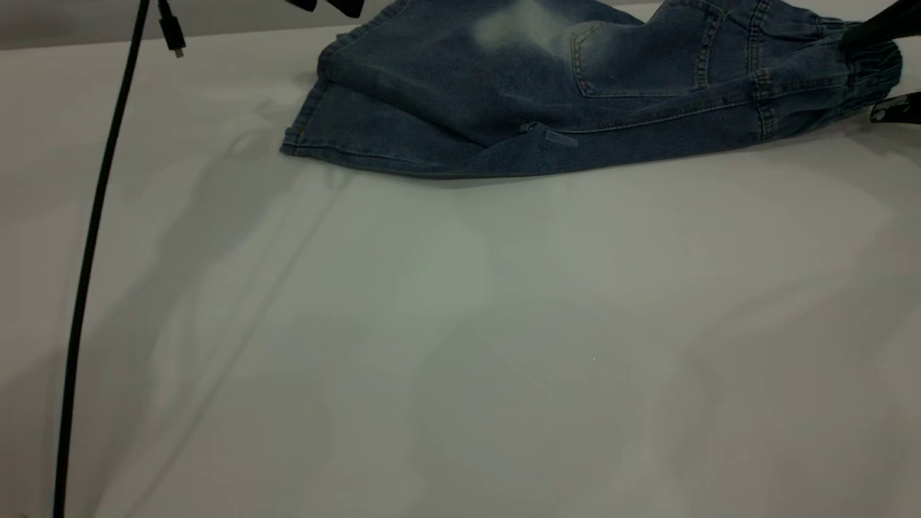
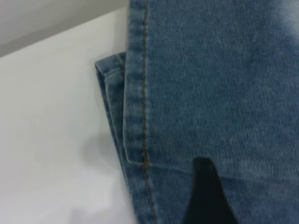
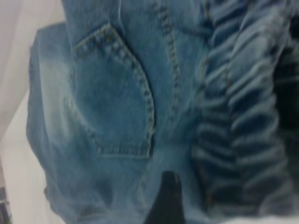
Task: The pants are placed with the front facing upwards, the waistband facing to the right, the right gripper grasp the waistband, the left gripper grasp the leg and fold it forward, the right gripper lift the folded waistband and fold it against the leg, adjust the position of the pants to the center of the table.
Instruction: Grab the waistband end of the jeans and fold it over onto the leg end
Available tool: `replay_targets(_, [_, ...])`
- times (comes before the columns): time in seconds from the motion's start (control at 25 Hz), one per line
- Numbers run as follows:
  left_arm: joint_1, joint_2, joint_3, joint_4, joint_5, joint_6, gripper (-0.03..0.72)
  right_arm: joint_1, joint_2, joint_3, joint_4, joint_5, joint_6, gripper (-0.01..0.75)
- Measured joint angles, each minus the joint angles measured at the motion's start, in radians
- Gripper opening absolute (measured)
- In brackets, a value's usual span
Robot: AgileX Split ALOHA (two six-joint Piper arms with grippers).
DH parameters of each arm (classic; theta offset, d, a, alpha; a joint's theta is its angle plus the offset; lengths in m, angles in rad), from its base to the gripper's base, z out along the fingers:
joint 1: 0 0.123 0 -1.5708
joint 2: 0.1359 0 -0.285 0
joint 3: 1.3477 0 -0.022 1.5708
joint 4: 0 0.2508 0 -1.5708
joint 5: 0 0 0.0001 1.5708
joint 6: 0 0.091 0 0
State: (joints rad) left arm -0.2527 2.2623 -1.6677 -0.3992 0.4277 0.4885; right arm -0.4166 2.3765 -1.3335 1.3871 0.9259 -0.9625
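One pants (image 1: 504,93), two claws, one table (image 1: 460,324)

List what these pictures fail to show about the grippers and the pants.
- Left gripper: exterior view's top edge crops it; grip unclear.
- Right gripper: cropped at the right edge by the waistband; hold unclear.
- Pants: top cut off; lower layers hidden by the fold.
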Motion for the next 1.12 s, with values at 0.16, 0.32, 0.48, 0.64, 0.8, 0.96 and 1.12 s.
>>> replay_targets(0.16, [0.0,0.0,0.0,-0.001,0.003,0.0,0.415,0.0,0.042,-0.045,-0.005,0.017,0.02,0.58])
replay_targets(0.32, [-0.005,-0.001,-0.011,-0.001,0.048,0.0,0.415,0.0,0.07,-0.076,-0.006,0.028,0.02,0.58])
replay_targets(0.48, [-0.032,-0.004,-0.022,-0.001,0.102,0.0,0.415,0.0,0.071,-0.081,-0.001,0.033,0.02,0.58])
replay_targets(0.64, [-0.074,-0.004,-0.065,-0.001,0.156,0.0,0.415,0.0,0.071,-0.081,-0.001,0.032,0.018,0.58])
replay_targets(0.8, [-0.128,-0.003,-0.129,0.004,0.183,0.0,0.415,0.0,0.071,-0.081,-0.001,0.038,0.015,0.572])
replay_targets(0.96, [-0.172,-0.002,-0.18,0.004,0.18,0.0,0.415,0.0,0.071,-0.081,-0.004,0.038,0.015,0.533])
replay_targets(1.12, [-0.184,-0.002,-0.191,0.003,0.163,-0.004,0.415,0.0,0.071,-0.081,-0.005,0.038,0.015,0.453])
